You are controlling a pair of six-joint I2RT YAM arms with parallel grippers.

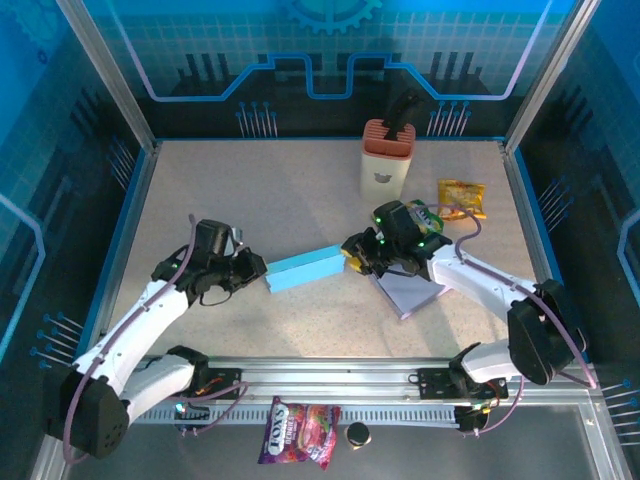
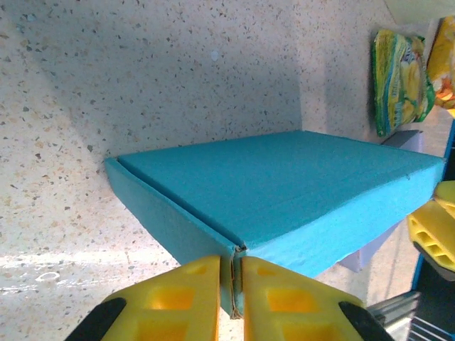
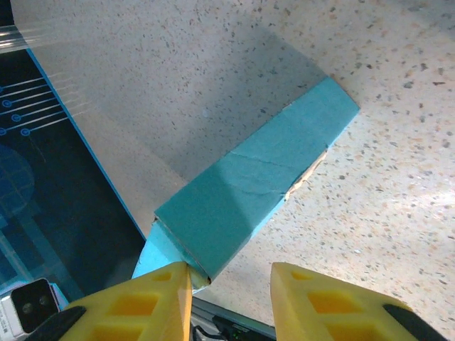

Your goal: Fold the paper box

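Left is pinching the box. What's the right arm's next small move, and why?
Probably shift the right gripper sideways so the paper box end sits between its fingers: they stand apart, with the box corner against one finger. The left gripper grips the other end.

From above, the paper box (image 1: pixel 305 268) loses its right end under the right gripper (image 1: pixel 352 255), and the pale sheet (image 1: pixel 410 298) beside it runs beneath the right arm (image 1: pixel 480 275). A small dark round thing (image 1: pixel 357 434) past the near edge of the worktop (image 1: pixel 250 200) is too small to identify. In the left wrist view, the box's near corner vanishes between the fingers of the left gripper (image 2: pixel 231 268), themselves cut by the bottom edge. An orange snack packet (image 2: pixel 444 64) is clipped by the right edge.
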